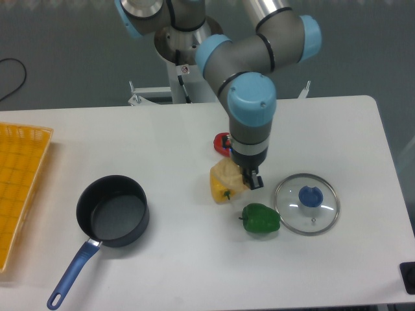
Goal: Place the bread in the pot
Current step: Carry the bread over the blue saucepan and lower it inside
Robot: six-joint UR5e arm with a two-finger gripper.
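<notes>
1. We see a white table (324,272) filling most of the view, with a grey floor behind it.
2. We see the robot arm (249,71), grey with pale blue joints, reaching down from the top centre toward the middle of the table.
3. At the left edge lies a yellow tray (19,188), partly cut off.
4. The pot (113,211) sits left of centre, dark and empty, its blue handle pointing toward the bottom left corner.
5. A glass lid (307,203) with a blue knob lies flat to the right of the arm.
6. A green pepper (260,219) rests just beside the lid's left rim.
7. The bread (227,173) is held up over mid-table, well apart from the pot, above a yellow pepper (222,192).
8. The gripper (251,176) is at the bread's right side; we cannot tell how wide its fingers stand.
9. A small red thing (222,143) peeks out behind the arm.
</notes>
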